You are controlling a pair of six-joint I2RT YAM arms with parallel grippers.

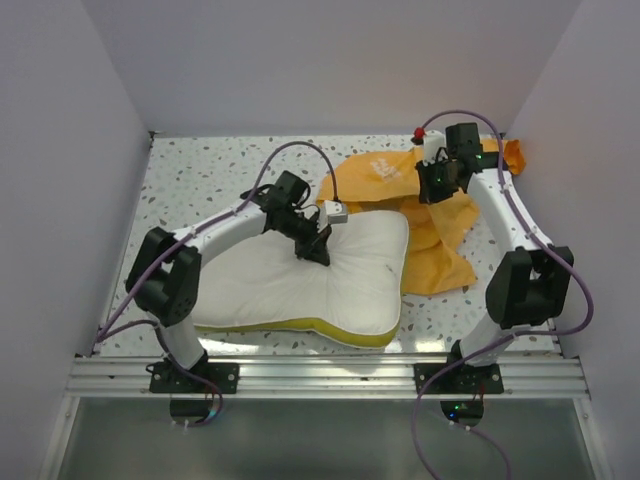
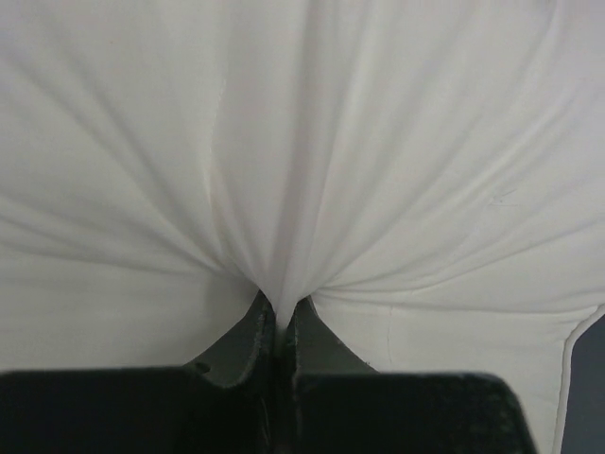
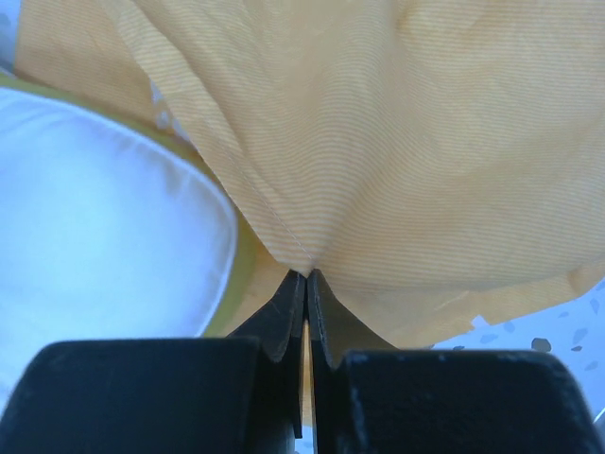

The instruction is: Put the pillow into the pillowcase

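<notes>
Pillow lies on the speckled desk, near and left of centre, its yellow-green strip along the near edge. The left fingers are closed, pinching a fold of its white cover. The crumpled orange pillowcase lies against its far-right corner, and the right fingers are clamped on a fold of it.

Speckled table hemmed by white walls at nine, twelve and three o'clock. The pillow fills the centre to six o'clock. The crumpled pillowcase covers one to two o'clock, touching it. Bare tabletop lies open at ten to eleven o'clock and four o'clock.
</notes>
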